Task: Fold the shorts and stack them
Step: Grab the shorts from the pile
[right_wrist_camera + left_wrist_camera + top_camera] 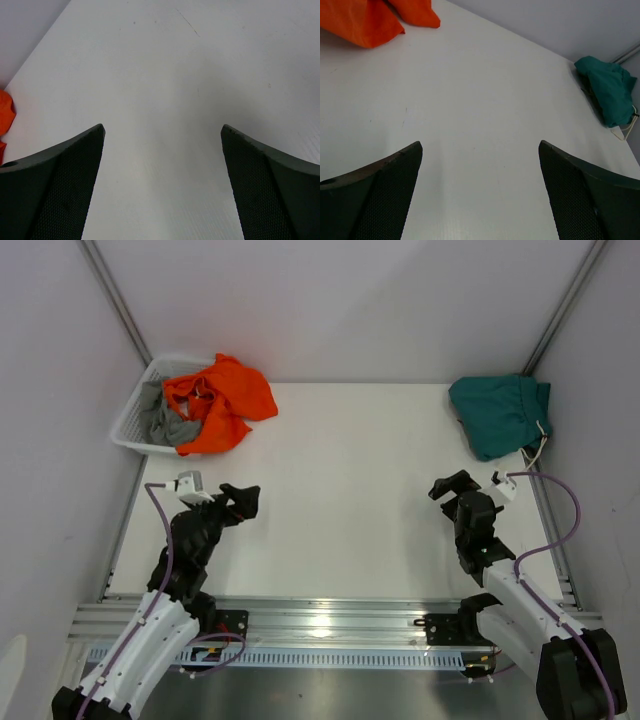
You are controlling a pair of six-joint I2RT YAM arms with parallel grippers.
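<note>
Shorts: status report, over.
Left gripper, right gripper open, empty. Orange shorts spilling from basket, far left. Teal shorts folded, far right. Nothing blocking.

The top view looks down from high at the near edge and takes in the whole table (340,500). The left wrist view sits low and close over it, facing far right toward the teal shorts (607,90). The right wrist view, equally low, faces far left. All three share the orange shorts (222,400).
</note>
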